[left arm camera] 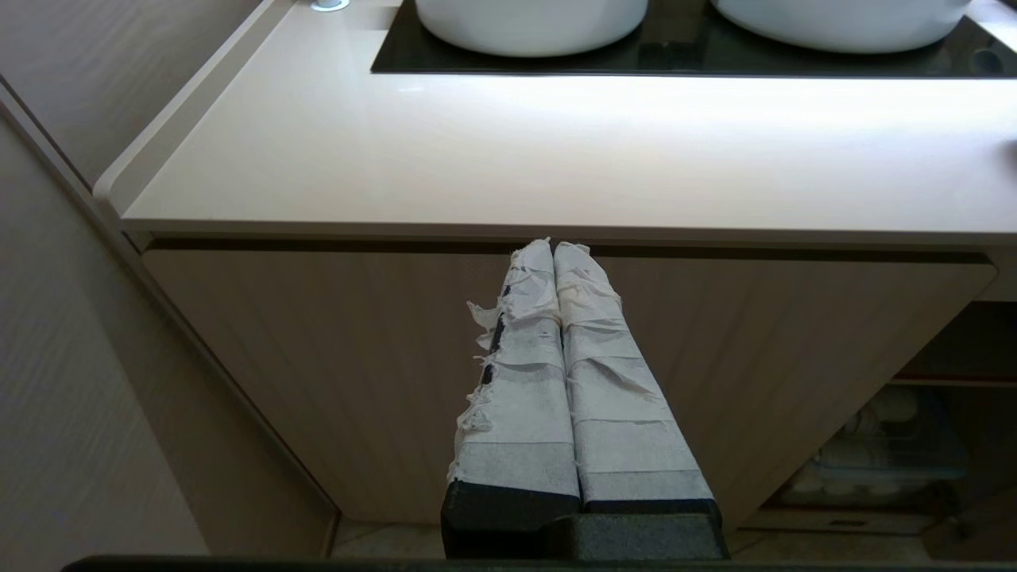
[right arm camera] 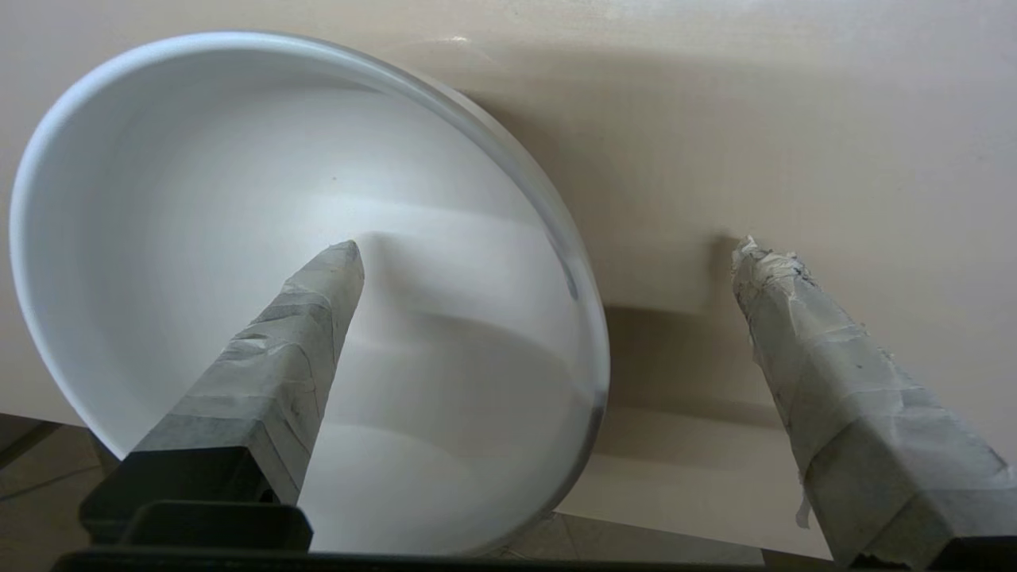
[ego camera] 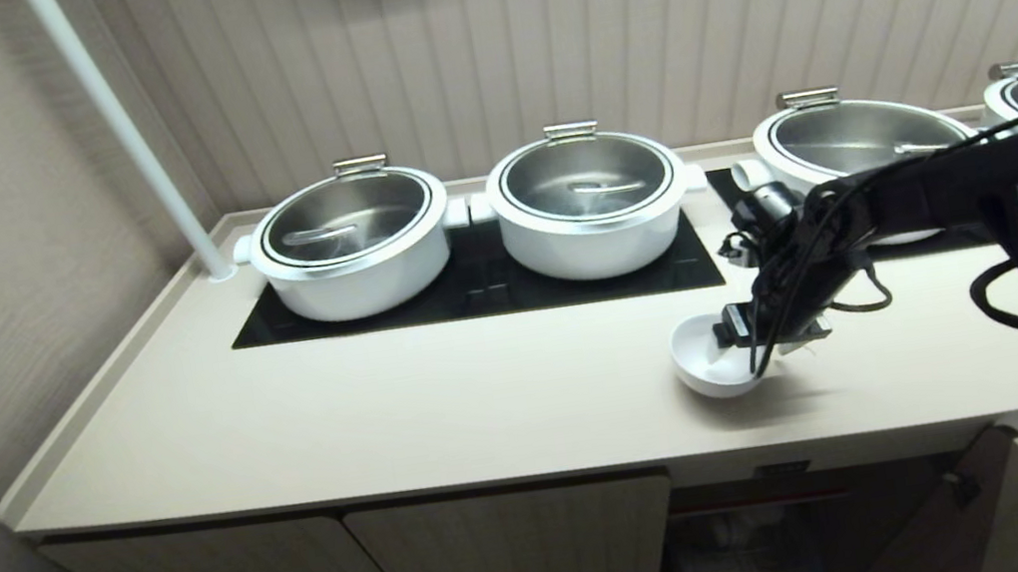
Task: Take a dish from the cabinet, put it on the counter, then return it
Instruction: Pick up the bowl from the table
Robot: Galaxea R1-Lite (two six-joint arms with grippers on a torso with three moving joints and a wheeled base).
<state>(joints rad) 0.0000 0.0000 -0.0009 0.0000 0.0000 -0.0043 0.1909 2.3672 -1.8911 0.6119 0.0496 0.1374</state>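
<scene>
Low by the cabinet [left arm camera: 381,373] front, the left gripper [left arm camera: 554,248] hangs pressed closed. On the counter [ego camera: 387,415] sits the dish [ego camera: 708,367], tilted; the right gripper [right arm camera: 548,254] stands wide, one finger [right arm camera: 294,342] inside it (the other outside). Behind stand white pots [ego camera: 351,244]

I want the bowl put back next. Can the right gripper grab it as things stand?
Probably yes: the right gripper is open and straddles the bowl's rim, one finger inside, one outside, with the bowl's wall between them.
</scene>
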